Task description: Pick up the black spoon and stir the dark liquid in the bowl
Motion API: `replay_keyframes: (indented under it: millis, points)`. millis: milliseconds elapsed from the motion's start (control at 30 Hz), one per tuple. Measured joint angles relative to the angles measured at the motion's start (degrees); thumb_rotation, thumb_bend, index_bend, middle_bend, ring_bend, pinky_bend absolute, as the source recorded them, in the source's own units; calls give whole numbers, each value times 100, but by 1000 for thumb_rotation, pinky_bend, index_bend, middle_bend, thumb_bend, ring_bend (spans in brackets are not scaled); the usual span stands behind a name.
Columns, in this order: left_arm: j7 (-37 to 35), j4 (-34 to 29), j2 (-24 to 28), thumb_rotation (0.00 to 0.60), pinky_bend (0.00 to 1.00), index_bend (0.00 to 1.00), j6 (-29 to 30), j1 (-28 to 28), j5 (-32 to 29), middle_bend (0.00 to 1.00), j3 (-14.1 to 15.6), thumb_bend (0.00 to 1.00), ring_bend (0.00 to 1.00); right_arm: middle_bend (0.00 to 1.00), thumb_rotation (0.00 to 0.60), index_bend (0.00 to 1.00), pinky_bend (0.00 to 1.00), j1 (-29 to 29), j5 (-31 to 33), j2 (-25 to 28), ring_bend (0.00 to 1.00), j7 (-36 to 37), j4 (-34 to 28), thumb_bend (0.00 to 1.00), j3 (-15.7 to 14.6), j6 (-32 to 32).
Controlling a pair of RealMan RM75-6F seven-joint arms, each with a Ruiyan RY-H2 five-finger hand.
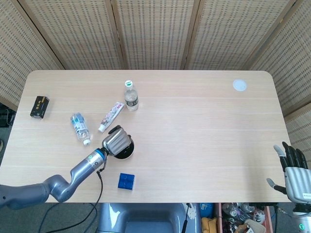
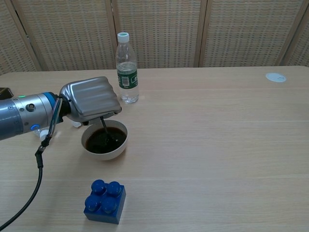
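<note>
Your table [image 1: 204, 126] is a light wood top with rounded corners. Near its front edge, left of centre, sits a white bowl [image 2: 105, 153] of dark liquid, with a blue toy brick [image 2: 105, 201] closer still to that edge. You have an upright water bottle [image 2: 126, 68] towards the back, a toothpaste tube [image 1: 111, 116] lying just left of it, and a small bottle [image 1: 80, 128] on its side further left. A black box [image 1: 39, 107] lies by the left edge, and a white disc [image 1: 239, 85] near the back right corner.

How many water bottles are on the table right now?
2. An upright water bottle stands behind the bowl; a smaller bottle lies on its side left of the toothpaste tube.
</note>
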Motion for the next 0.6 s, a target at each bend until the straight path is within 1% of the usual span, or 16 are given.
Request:
replay_keyframes:
  millis: [300, 600]
  points:
    - [300, -267, 126, 600, 757, 443, 48, 69, -345, 837, -15, 520, 787, 57, 600, 91, 0, 2, -24, -5, 0, 11, 6, 145, 2, 20]
    - [377, -468, 257, 600, 757, 332, 173, 112, -483, 837, -17, 511, 787, 58, 600, 91, 0, 15, -46, -15, 0, 33, 14, 146, 7, 23]
